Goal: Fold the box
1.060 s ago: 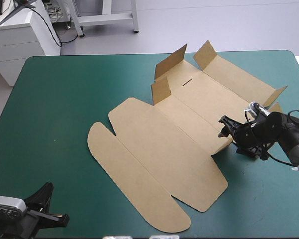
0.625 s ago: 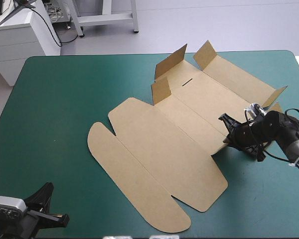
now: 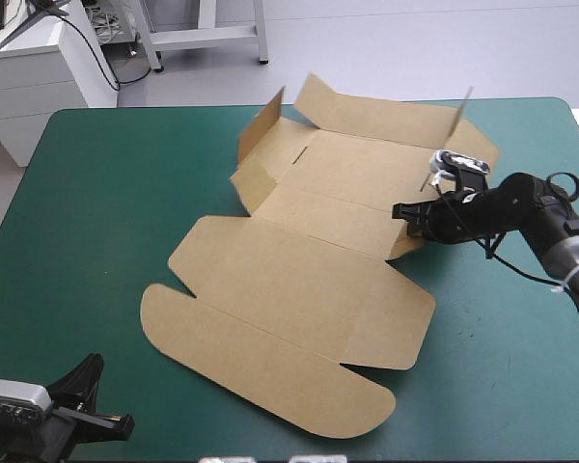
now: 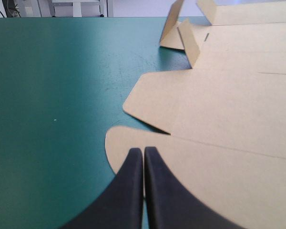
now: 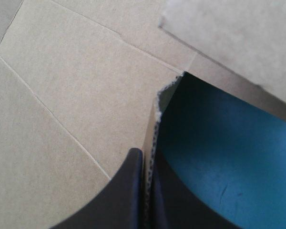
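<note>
Box [image 3: 299, 289] flap edge inside right gripper [image 5: 146, 160]

Open teal-green cover [image 3: 96, 222] left of the box [image 3: 299, 289]; upright flaps [image 3: 262, 135] at its far end.

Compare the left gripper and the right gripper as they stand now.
The right gripper is shut on the box, pinching a lifted flap at its edge. The left gripper is shut on nothing. The right gripper sits at the box's right side. The left gripper hangs near the near left corner of the table, with the box ahead of it. Both have black fingers pressed together.
</note>
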Controlling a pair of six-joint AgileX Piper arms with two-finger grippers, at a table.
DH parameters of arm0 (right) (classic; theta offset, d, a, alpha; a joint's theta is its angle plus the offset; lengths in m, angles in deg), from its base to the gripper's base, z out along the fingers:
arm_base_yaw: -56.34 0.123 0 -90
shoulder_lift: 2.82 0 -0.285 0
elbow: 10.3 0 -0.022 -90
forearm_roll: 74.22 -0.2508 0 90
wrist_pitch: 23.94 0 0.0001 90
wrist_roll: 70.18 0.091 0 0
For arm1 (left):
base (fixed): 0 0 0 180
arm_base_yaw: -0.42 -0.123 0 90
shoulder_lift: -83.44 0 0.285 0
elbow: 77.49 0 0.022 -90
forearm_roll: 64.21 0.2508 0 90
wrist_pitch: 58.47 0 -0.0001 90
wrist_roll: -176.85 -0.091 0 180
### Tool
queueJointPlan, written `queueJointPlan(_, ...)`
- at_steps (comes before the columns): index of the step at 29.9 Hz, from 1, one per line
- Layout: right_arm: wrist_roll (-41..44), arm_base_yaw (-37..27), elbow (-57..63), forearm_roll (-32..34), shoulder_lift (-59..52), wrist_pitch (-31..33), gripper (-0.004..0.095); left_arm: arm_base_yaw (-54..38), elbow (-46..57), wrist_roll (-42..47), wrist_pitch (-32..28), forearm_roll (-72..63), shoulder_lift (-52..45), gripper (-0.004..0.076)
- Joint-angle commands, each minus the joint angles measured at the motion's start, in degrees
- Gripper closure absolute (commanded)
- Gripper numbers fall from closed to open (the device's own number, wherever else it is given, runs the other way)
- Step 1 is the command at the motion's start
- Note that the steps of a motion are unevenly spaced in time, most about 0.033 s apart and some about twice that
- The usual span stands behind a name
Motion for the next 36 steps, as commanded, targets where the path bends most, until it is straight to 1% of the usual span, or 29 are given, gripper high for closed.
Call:
queueJointPlan(1, -10.6, 2.56, -5.63, -1.77, 1.1, -0.22, 0.0907, 0.29, -1.31, -0.05, -4.41, -1.24, -0.29, 0.0732)
queueJointPlan(3, -15.09, 3.97, -8.65, -1.54, 3.76, 1.53, 0.0907, 0.29, -1.31, -0.05, -4.41, -1.24, -0.29, 0.0732)
queueJointPlan(6, -21.76, 5.71, -14.14, -0.66, 8.15, 6.83, 0.0907, 0.29, -1.31, -0.05, -4.41, -1.24, -0.29, 0.0732)
queueJointPlan(9, -23.32, 7.62, -20.13, 4.11, 12.16, 12.43, 0.0907, 0.29, -1.31, -0.05, -4.41, -1.24, -0.29, 0.0732)
queueJointPlan(14, -24.56, 10.3, -30.61, 13.36, 18.81, 18.34, 0.0908, 0.29, -1.31, -0.05, -4.41, -1.24, -0.29, 0.0732)
queueJointPlan(18, -29.52, 12.13, -37.2, 15.6, 23.7, 21.11, 0.0908, 0.29, -1.31, -0.05, -4.41, -1.24, -0.29, 0.0732)
queueJointPlan(23, -35.53, 14.26, -42.5, 15.48, 28.68, 21.43, 0.0908, 0.29, -1.31, -0.05, -4.45, -1.24, -0.29, 0.0732)
queueJointPlan(26, -40.99, 16.1, -44.84, 15.7, 30.75, 21.05, 0.0908, 0.29, -1.31, -0.05, -4.54, -1.24, -0.29, 0.0732)
queueJointPlan(29, -47.08, 18.33, -46.47, 17.55, 32.56, 19.29, 0.0916, 0.29, -1.27, -0.05, -4.68, -1.24, -0.29, 0.0732)
queueJointPlan(34, -57.4, 21.89, -47.38, 23.78, 33.96, 14.76, 0.0927, 0.29, -1.27, -0.05, -4.68, -1.24, -0.29, 0.0732)
queueJointPlan(36, -60.85, 22.62, -47.42, 24.14, 34.35, 12.76, 0.0927, 0.29, -1.27, -0.05, -4.68, -1.24, -0.29, 0.0732)
